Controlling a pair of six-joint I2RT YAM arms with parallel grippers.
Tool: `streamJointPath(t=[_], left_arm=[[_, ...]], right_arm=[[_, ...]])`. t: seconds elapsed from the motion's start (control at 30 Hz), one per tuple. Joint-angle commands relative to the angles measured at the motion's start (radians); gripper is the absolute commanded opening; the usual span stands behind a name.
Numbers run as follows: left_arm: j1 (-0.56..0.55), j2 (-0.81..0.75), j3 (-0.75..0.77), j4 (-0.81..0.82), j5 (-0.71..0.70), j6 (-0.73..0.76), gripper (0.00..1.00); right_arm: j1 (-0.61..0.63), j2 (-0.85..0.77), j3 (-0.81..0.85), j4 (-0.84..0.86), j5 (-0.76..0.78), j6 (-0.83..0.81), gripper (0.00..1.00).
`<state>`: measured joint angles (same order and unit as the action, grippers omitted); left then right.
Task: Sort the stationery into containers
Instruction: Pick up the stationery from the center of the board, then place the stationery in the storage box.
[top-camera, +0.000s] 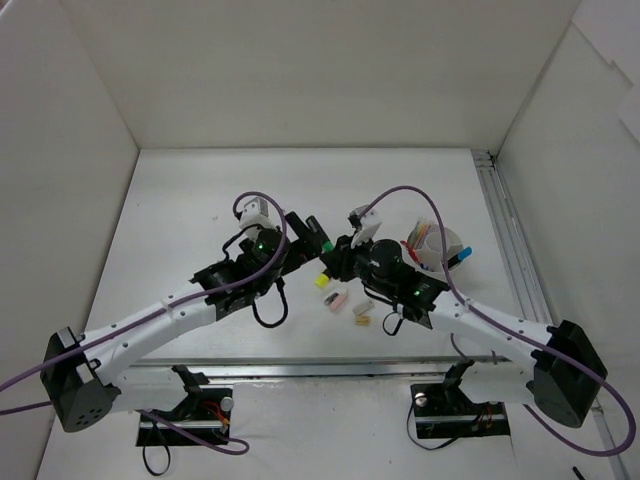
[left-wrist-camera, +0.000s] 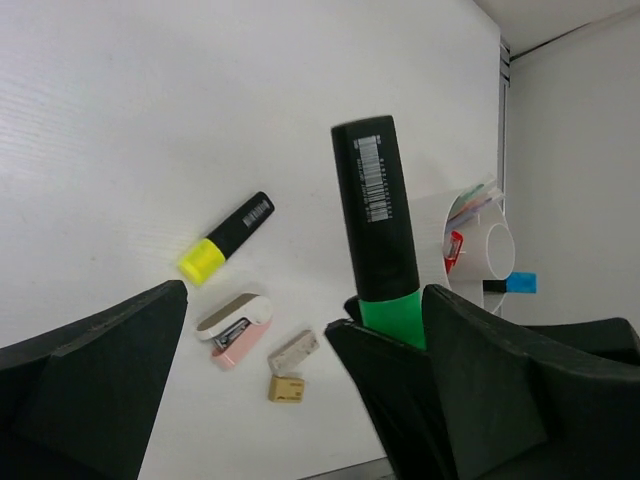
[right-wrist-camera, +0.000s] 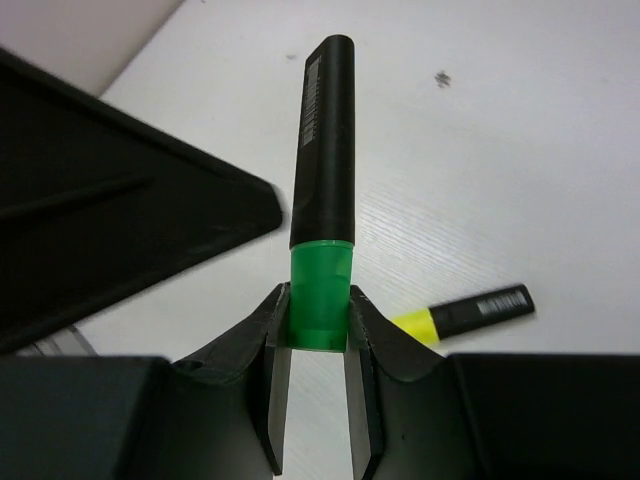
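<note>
My right gripper (right-wrist-camera: 318, 300) is shut on the green end of a black highlighter (right-wrist-camera: 322, 150) and holds it above the table. The same highlighter (left-wrist-camera: 375, 200) stands between the wide-open jaws of my left gripper (left-wrist-camera: 307, 292), which does not touch it. From above, its green end (top-camera: 327, 245) sits where the left gripper (top-camera: 305, 232) and right gripper (top-camera: 335, 262) meet. A yellow-ended highlighter (left-wrist-camera: 230, 235) lies on the table; it also shows in the right wrist view (right-wrist-camera: 470, 312). The white round tub (top-camera: 440, 262) at the right holds pens and a blue-ended highlighter (left-wrist-camera: 515, 283).
A pink and white item (left-wrist-camera: 235, 325), a grey eraser (left-wrist-camera: 293, 350) and a tan eraser (left-wrist-camera: 286, 388) lie close together near the front of the table. White walls enclose the table on the left, back and right. A metal rail (top-camera: 510, 240) runs along the right side.
</note>
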<state>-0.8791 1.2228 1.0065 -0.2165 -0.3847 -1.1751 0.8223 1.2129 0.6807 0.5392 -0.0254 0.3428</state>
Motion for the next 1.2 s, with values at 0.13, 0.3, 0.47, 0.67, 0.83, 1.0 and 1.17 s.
streamJointPath(t=[0.13,0.3,0.47,0.67,0.83,1.0,1.17], left_arm=[[-0.004,-0.152,0.029,0.0,-0.105,0.327,1.0],[0.019,-0.181,0.014,0.062,-0.039,0.567,1.0],[0.038,-0.143,0.032,-0.003,-0.051,0.614,1.0],[0.097,-0.108,0.021,-0.015,0.073,0.652,1.0],[0.155,-0.072,-0.002,0.0,0.203,0.655,1.0],[0.19,-0.054,-0.036,0.025,0.316,0.655,1.0],[0.209,-0.059,-0.045,-0.006,0.307,0.678,1.0]], right_arm=[[-0.132,-0.093,0.238,-0.77,0.13,0.061,0.0],[-0.245,-0.144,0.431,-1.2,0.143,0.077,0.0],[-0.388,-0.196,0.542,-1.525,0.244,0.104,0.0],[-0.586,-0.125,0.533,-1.647,0.197,0.053,0.0],[-0.692,-0.063,0.54,-1.596,0.129,0.013,0.0],[-0.793,0.008,0.539,-1.486,0.003,-0.021,0.0],[-0.862,0.112,0.572,-1.457,-0.073,-0.033,0.0]])
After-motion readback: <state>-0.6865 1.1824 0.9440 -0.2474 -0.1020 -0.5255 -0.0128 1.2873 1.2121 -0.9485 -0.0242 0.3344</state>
